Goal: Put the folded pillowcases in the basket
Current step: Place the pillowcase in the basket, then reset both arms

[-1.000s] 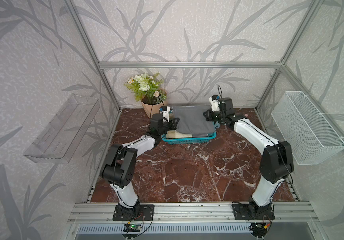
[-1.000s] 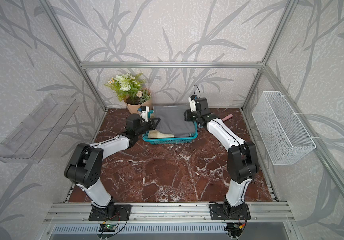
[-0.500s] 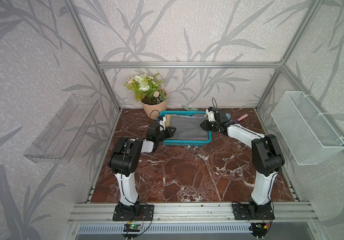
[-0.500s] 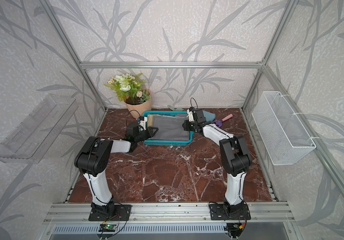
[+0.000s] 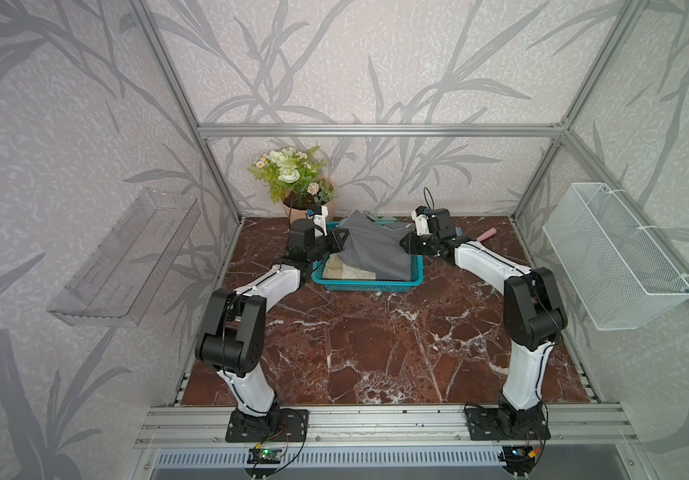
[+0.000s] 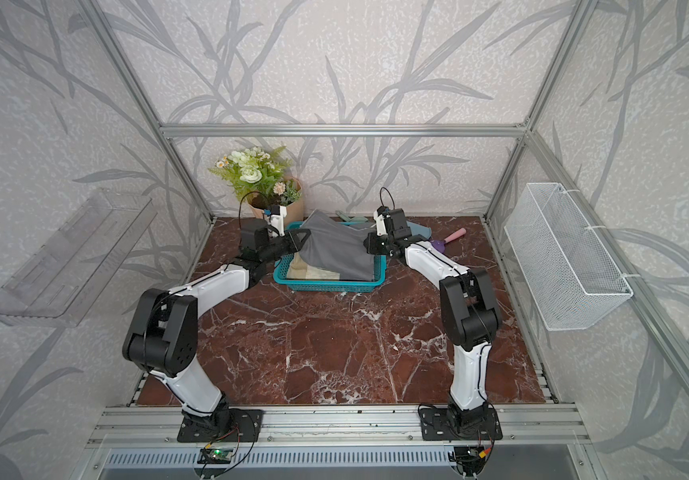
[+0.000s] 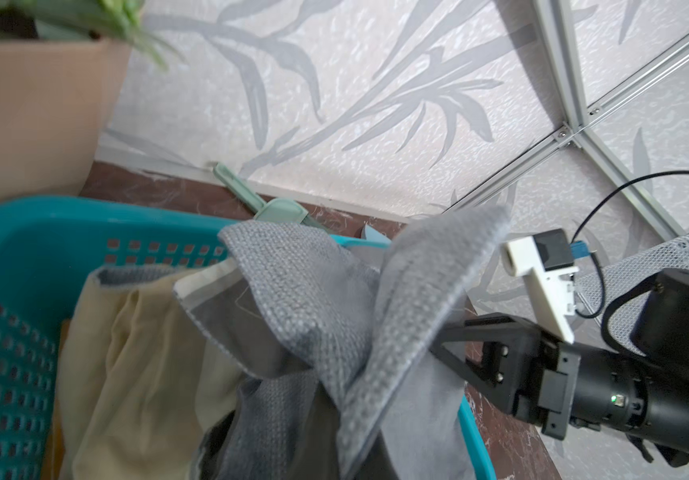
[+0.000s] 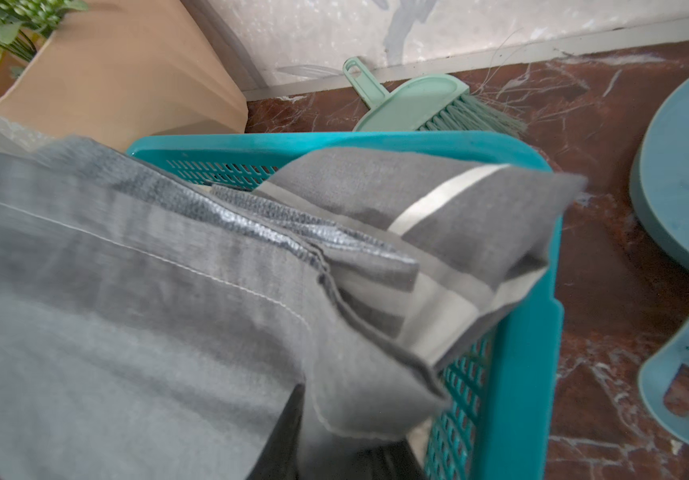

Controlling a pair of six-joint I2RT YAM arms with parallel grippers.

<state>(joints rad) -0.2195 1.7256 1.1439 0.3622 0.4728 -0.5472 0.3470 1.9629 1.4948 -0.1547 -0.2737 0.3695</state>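
The grey pillowcase (image 5: 371, 253) (image 6: 334, 249) drapes over the teal basket (image 5: 365, 286) (image 6: 326, 286), on top of a beige cloth (image 7: 126, 365) lying inside. My left gripper (image 5: 340, 240) is shut on the pillowcase's left corner and holds it up in a peak above the rim. My right gripper (image 5: 405, 243) sits at the basket's right rim. Pillowcase (image 8: 168, 311) fills the space between its fingers and hides the tips, so its grip is unclear. A striped fold rests on the basket's far corner (image 8: 517, 332).
A potted plant (image 5: 305, 199) stands just behind the basket's left end. A green hand brush (image 8: 413, 102) and a blue dustpan (image 8: 687, 208) lie by the back wall, with a pink-handled tool (image 5: 486, 235) to the right. A clear tray (image 5: 126, 257) and a white wire basket (image 5: 612, 257) hang on the side walls.
Half a second ago both arms were low and the pillowcase lay flat in the basket. Both wrists have since risen, and the left gripper has pulled the left corner upward.
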